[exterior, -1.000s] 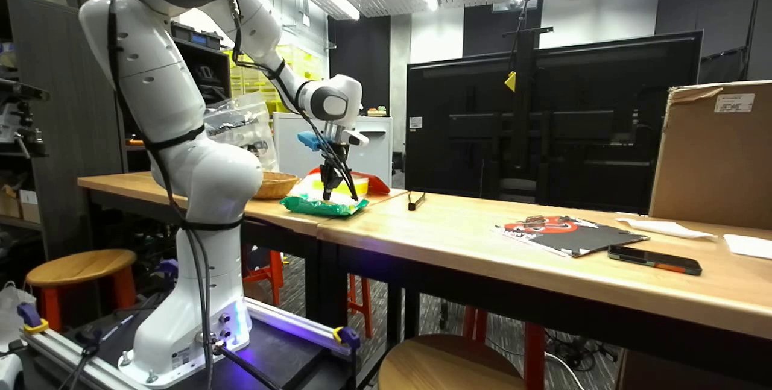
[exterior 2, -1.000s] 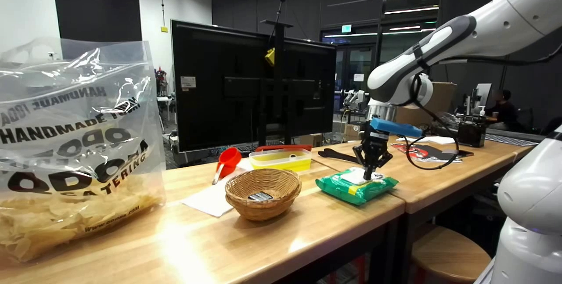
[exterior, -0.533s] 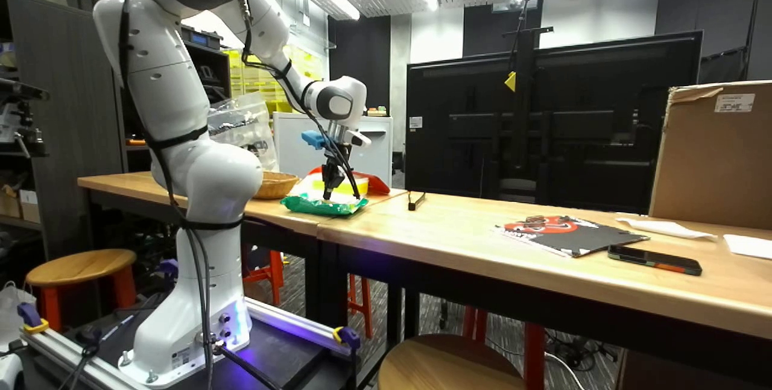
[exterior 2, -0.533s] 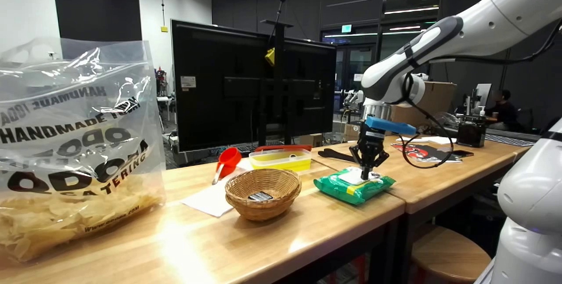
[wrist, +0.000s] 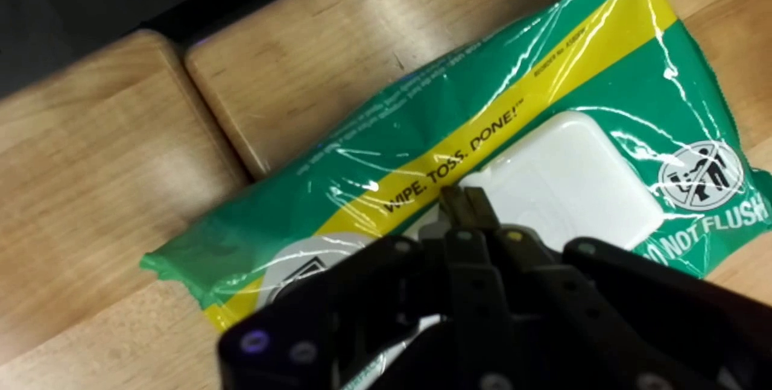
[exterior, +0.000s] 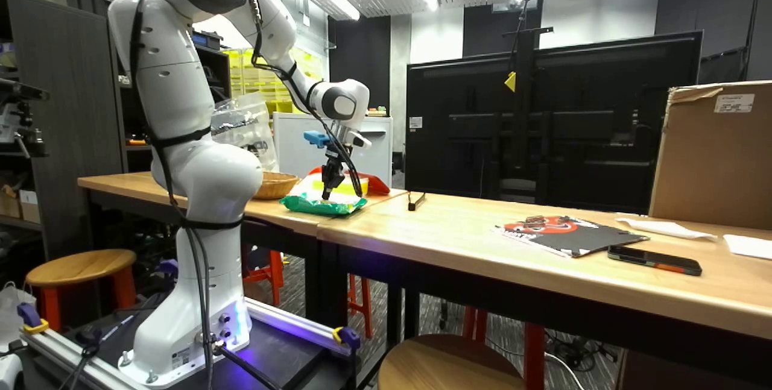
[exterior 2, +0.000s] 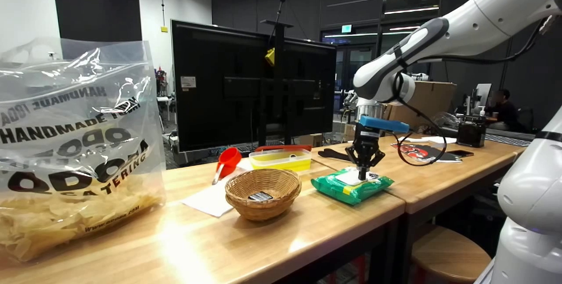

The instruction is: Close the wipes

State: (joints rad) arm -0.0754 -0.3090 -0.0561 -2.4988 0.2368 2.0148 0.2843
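The wipes are a soft green pack [exterior 2: 354, 194] with a yellow stripe and a white plastic lid [wrist: 573, 188] on top. They lie flat on the wooden table in both exterior views [exterior: 316, 206] and fill much of the wrist view [wrist: 416, 119]. My gripper [wrist: 468, 206] is shut, fingertips side by side with nothing between them. It points down onto the white lid in both exterior views [exterior 2: 362, 175] [exterior: 327, 196], and the tips appear to touch it. The lid looks flat, but the gripper hides part of it, so I cannot tell if it is latched.
A wicker basket [exterior 2: 263, 205] stands beside the pack. Behind are a clear container with yellow contents [exterior 2: 281, 161], a red scoop [exterior 2: 228, 161] and a black strap-like item [exterior 2: 336, 155]. A large chip bag [exterior 2: 79, 152] and a phone [exterior: 654, 260] also lie on the table.
My gripper has moved a little toward the basket side, staying low over the lid and shut. The pack has shifted slightly the same way.
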